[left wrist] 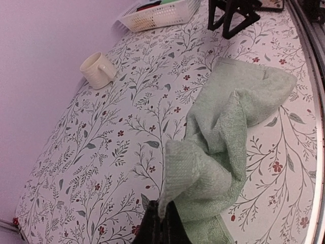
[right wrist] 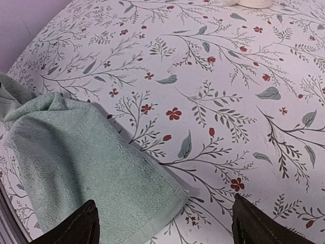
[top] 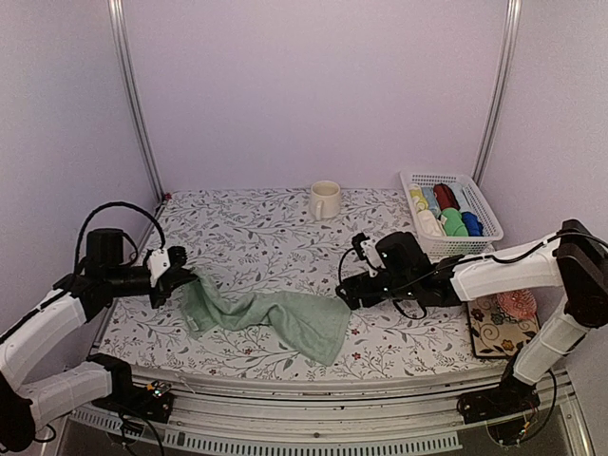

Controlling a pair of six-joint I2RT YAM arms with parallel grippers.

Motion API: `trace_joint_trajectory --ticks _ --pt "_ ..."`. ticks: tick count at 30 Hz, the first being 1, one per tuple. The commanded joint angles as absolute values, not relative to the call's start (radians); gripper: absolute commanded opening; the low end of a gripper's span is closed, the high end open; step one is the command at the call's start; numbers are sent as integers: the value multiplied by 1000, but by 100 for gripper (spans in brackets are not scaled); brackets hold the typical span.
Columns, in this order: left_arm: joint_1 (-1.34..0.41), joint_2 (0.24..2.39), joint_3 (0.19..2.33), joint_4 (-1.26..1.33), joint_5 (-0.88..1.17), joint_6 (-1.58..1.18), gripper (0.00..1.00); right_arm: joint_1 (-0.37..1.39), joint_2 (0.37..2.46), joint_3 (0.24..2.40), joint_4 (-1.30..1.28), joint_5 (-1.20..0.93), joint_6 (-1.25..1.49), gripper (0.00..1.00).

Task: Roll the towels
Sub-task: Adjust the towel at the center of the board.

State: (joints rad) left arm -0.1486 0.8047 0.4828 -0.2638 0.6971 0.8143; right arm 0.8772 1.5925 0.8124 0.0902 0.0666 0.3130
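Over the left side of the flowered table (top: 247, 228), the left gripper (top: 179, 277) is clamped on one bunched end of the sage-green towel (top: 285, 318). The towel's long axis runs rightward along the front to the right gripper (top: 345, 296), which sits over the other end with jaws spread wide, grasping nothing. Each arm is nearest its own end. The right wrist view shows a flat hemmed corner between its fingers. The left wrist and top external views show the crumpled folds at the pinch. A cream towel is visible in the basket.
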Motion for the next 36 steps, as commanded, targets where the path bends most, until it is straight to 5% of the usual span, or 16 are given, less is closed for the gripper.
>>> trace_joint_trajectory --ticks 1,19,36 --pt "-160 787 454 -240 710 795 0 849 1649 810 65 -1 271 89" --pt "-166 796 427 -235 645 829 0 797 1883 949 57 -145 253 76" --pt "-171 784 422 -221 632 821 0 784 1870 917 56 -237 277 42"
